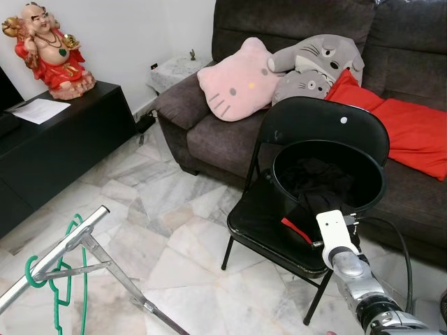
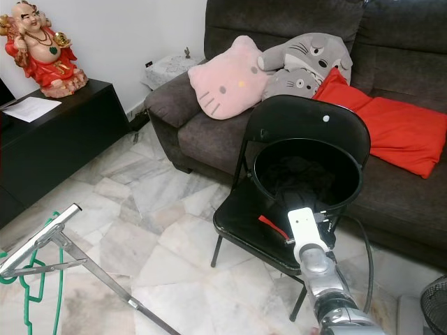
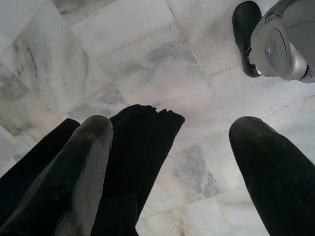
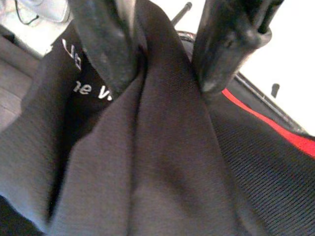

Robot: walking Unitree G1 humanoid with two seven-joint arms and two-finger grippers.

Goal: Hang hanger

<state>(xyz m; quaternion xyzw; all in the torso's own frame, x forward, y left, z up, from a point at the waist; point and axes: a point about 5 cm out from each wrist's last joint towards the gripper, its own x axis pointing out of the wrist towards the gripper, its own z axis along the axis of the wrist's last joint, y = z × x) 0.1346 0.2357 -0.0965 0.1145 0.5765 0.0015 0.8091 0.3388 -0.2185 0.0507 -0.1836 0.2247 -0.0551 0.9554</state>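
The green hanger (image 1: 64, 279) runs off the picture's lower edge. The right gripper (image 4: 162, 64) fingertips sink into dark cloth (image 4: 147, 167), its printed letters cut short.

Robot's right arm (image 1: 360, 276): ribbed silver metal segments with a black ring joint, ending in a white rectangular wrist block beside the black chair (image 1: 318, 132). A black cable (image 1: 398, 244) loops alongside. Left gripper (image 3: 170, 162) has two thick, matte black, rounded fingers (image 3: 78, 172).

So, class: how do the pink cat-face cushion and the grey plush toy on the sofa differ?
The pink cushion is flat, pale pink and bears a small face; the grey plush toy is rounder, grey with a dark nose and droopy eyes. The cushion leans nearer the sofa's arm; the toy sits beside the red cloth. Both rest on the sofa.
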